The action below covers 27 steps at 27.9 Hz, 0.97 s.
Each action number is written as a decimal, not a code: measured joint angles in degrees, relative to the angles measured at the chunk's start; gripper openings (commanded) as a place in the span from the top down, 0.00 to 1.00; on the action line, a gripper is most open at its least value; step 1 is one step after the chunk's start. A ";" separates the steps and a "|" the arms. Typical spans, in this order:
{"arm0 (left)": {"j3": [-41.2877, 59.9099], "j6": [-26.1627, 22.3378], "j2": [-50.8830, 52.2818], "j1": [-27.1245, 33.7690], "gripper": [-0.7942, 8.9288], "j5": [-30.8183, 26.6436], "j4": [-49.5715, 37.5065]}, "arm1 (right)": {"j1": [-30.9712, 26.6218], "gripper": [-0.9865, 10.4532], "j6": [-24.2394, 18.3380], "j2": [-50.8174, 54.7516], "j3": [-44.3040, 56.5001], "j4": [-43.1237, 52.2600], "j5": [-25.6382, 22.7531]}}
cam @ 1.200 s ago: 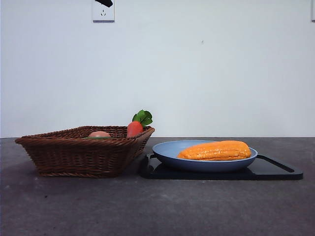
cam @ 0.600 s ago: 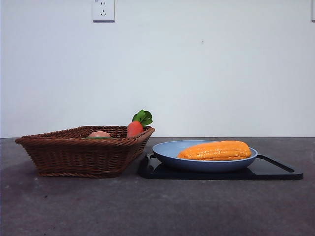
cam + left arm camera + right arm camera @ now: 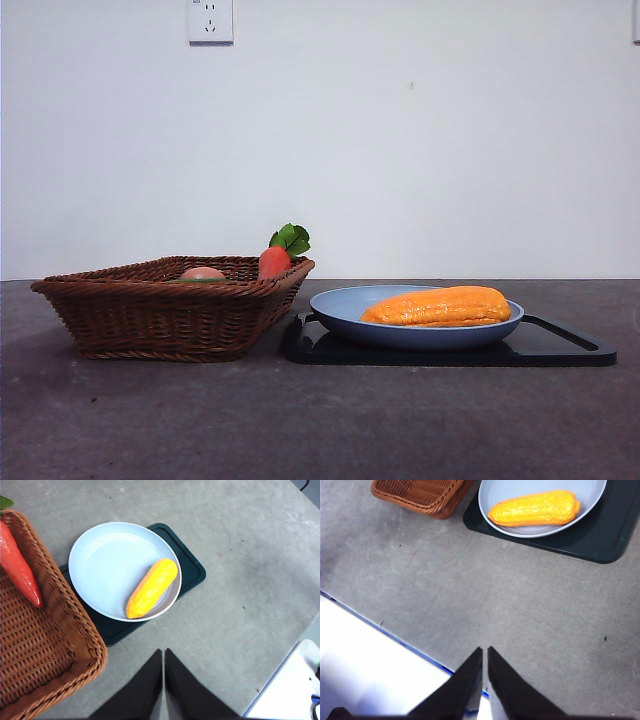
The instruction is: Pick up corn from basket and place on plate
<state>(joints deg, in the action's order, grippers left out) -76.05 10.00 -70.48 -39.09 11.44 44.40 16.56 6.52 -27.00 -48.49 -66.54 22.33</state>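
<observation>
The corn [image 3: 438, 306] [image 3: 151, 588] [image 3: 535, 508], a long orange-yellow cob, lies in the light-blue plate [image 3: 340, 308] [image 3: 107, 565] [image 3: 495, 490]. The plate rests on a black tray, just right of the brown wicker basket [image 3: 165, 315] [image 3: 45, 645] [image 3: 420, 492]. My left gripper [image 3: 163, 652] is shut and empty, high above the table near the basket's corner. Shut as well, my right gripper [image 3: 484, 650] hangs above bare table near its edge, well away from the plate. Neither gripper shows in the front view.
A red-orange carrot with green leaves [image 3: 274, 258] [image 3: 19, 565] and a small peach-orange item [image 3: 202, 272] lie in the basket. The black tray [image 3: 560, 345] [image 3: 192, 570] [image 3: 600, 540] sticks out past the plate. A white surface [image 3: 365, 665] borders the table edge.
A black arm tip at the top of the front view one second ago has gone out of view. Corn, plate and basket have not moved.
</observation>
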 measured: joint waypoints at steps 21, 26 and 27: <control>44.04 -10.10 49.33 37.55 0.91 -8.61 -27.08 | 0.00 0.91 0.00 0.00 0.00 0.00 0.00; 52.70 -10.16 56.22 39.65 0.91 -8.70 -27.12 | 0.00 0.91 0.00 0.00 0.00 0.00 0.00; 54.10 -10.16 57.37 39.76 0.91 -8.70 -27.50 | 0.00 0.91 0.02 0.00 0.00 0.00 -0.02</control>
<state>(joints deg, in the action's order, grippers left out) -21.96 -0.16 -13.10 0.67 2.74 16.91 16.56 6.55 -27.00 -48.49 -66.54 22.30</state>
